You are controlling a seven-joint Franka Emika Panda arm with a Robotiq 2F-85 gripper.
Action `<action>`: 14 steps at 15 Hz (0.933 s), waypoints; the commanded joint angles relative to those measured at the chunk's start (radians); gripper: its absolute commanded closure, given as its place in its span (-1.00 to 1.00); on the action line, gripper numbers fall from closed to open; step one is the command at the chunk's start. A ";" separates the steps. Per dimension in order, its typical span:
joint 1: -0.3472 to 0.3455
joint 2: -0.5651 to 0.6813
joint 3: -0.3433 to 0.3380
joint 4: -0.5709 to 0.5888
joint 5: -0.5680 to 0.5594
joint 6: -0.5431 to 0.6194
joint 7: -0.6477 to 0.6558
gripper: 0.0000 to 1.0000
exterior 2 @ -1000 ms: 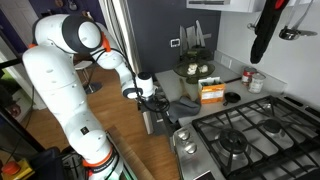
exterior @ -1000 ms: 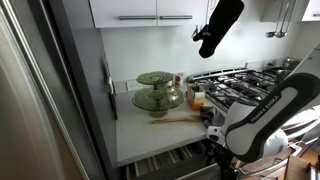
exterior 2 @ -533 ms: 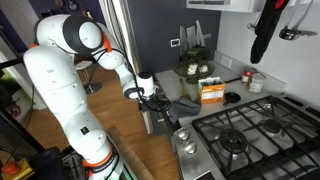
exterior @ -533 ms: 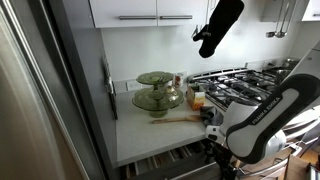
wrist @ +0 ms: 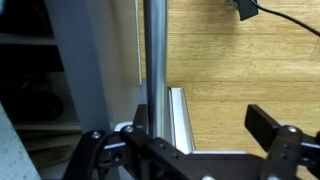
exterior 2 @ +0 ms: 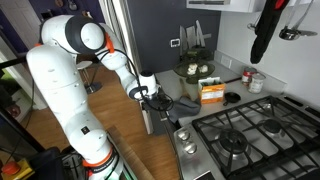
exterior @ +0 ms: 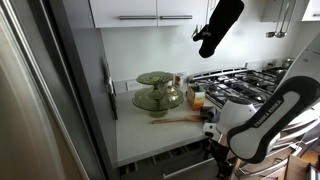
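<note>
My gripper [wrist: 202,118] is open and holds nothing. In the wrist view a round metal handle bar [wrist: 155,60] runs down to its left finger [wrist: 142,112], with the drawer's silver front edge [wrist: 180,115] beside it and wooden floor behind. In both exterior views the gripper [exterior: 212,130] [exterior 2: 152,96] sits at the front of a drawer [exterior: 168,162] [exterior 2: 160,118] below the white counter [exterior: 150,135]. The drawer stands slightly open. Whether a finger touches the bar I cannot tell.
On the counter are a glass tiered stand [exterior: 156,90] [exterior 2: 195,70], a wooden spoon [exterior: 176,119] and an orange box [exterior 2: 212,93]. A gas stove [exterior: 240,80] [exterior 2: 250,135] is alongside, a black mitt [exterior: 220,25] hangs above, and a tall fridge [exterior: 40,100] flanks the counter.
The gripper has moved a little toward the counter front, and the drawer sticks out less than before. The jaws have stayed open.
</note>
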 commanded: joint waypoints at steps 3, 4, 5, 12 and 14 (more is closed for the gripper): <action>0.001 0.000 0.001 0.007 0.000 0.001 -0.002 -1.00; 0.001 0.000 0.001 0.009 0.000 0.002 -0.002 -1.00; 0.001 0.000 0.001 0.010 0.000 0.003 -0.002 -1.00; -0.007 0.040 0.017 0.029 0.062 0.033 -0.060 -1.00; -0.012 0.054 0.027 0.043 0.101 0.011 -0.095 -1.00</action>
